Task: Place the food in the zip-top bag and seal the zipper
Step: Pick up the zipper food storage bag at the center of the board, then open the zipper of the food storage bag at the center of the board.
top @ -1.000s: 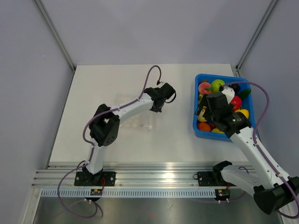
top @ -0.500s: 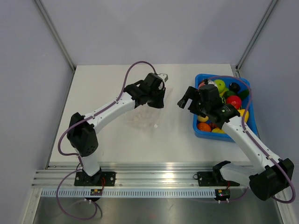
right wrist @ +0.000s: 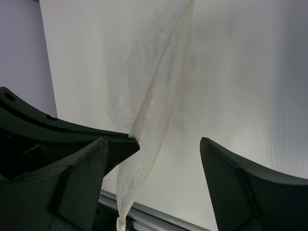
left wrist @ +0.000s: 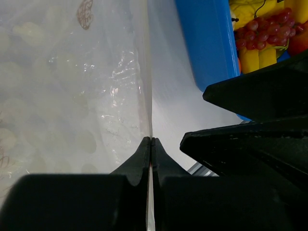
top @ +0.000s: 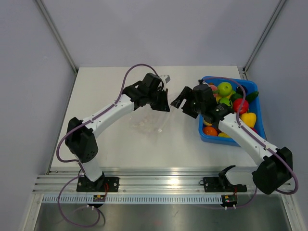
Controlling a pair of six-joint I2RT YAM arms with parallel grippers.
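Clear crinkly bag [left wrist: 72, 91] hangs edge-up, left of blue bin [left wrist: 207, 43]. Left gripper [left wrist: 151, 144] pinched tight on bag edge; right gripper [right wrist: 166, 144] spread wide, near bag.

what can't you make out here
The zipper: no ridged strip shows; in the top view the zip-top bag is too faint and the left gripper covers its held edge.
Whether the mouth is open: the left wrist view sees the pinched edge side-on.
Part of the food in the near left of the blue bin: hidden by the right arm, top view.
The bag's far end: cut off at the top of the right wrist view.
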